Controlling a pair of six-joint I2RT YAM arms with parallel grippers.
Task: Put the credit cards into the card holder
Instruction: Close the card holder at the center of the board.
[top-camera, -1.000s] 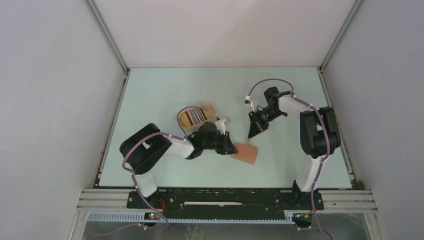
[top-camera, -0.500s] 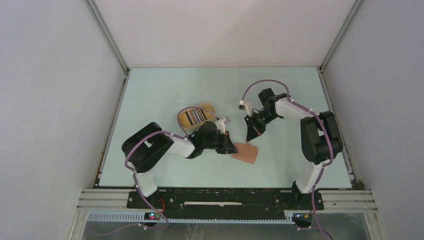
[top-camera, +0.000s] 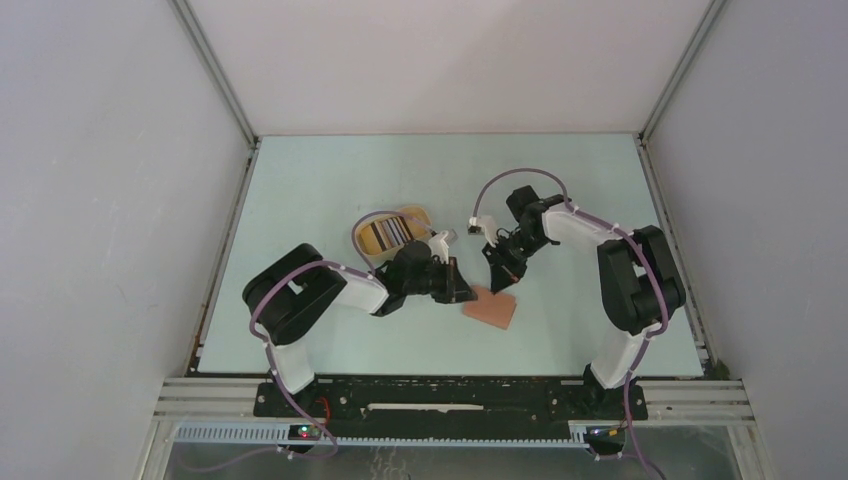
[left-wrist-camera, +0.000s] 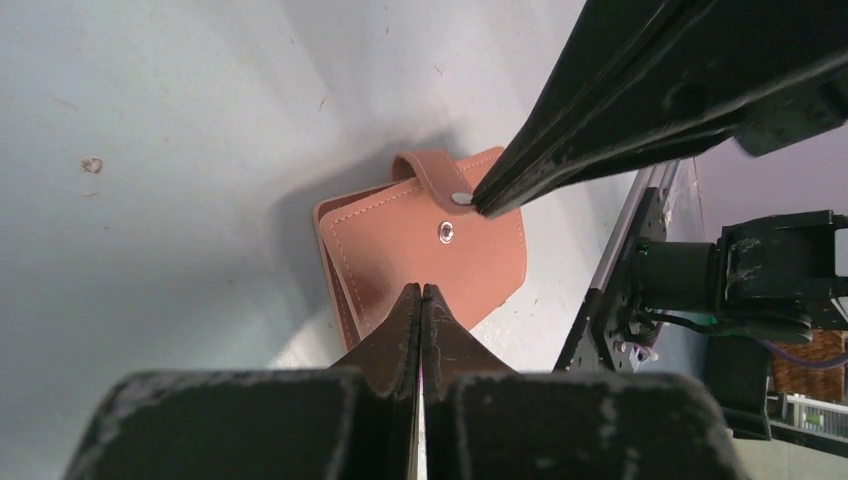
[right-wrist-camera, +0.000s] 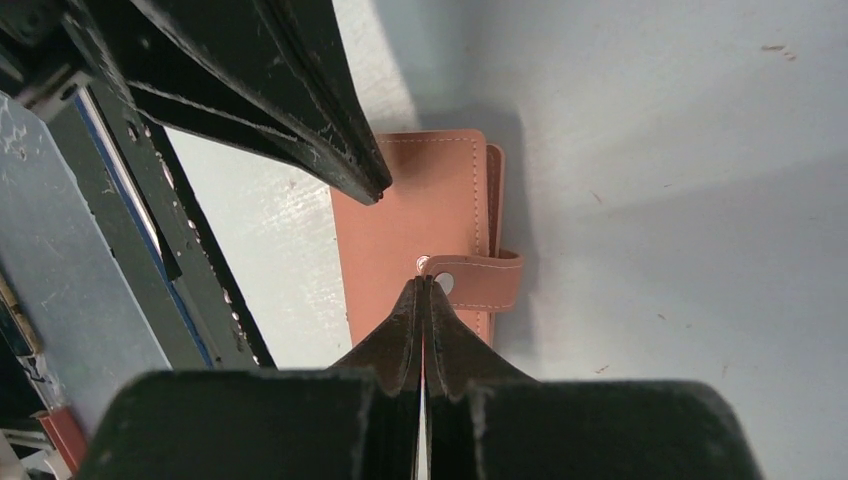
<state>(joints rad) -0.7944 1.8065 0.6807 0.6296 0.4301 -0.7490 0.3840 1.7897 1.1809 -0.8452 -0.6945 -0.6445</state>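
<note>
Status: early, no card loaded yet. The small flat reddish-brown leather-like folding card holder (top-camera: 490, 310) lies flat on the pale green worktop (top-camera: 320, 180), close to the near edge, a bit right of mid-width. Cover is folded over the body, so pockets aren't reachable.

Its snap tab (right-wrist-camera: 475, 280) looks unsnapped. In the left wrist view we see one stud on the tab and one on the cover, apart, w/ the tab loop arched up.

Left gripper (left-wrist-camera: 421, 292): jaws pressed together, nothing btw them. Tip is at the holder's edge on the worktop's left-edge side, contact unclear.

Right gripper (right-wrist-camera: 422, 285): jaws also clamped, no gap, tip right at the tab's free end. We can't tell if it nips the tab or only touches it.

Credit cards (top-camera: 386, 234): we take the dark/light striped stack in the oval tan tray (top-camera: 418, 212) to be them, too small to count. Tray sits towards the middle of the worktop, left of the holder. None picked.

Our read: step in hand = opening the holder. To do: flip it open, keep it open, fetch cards from tray, slide each into a slot.
</note>
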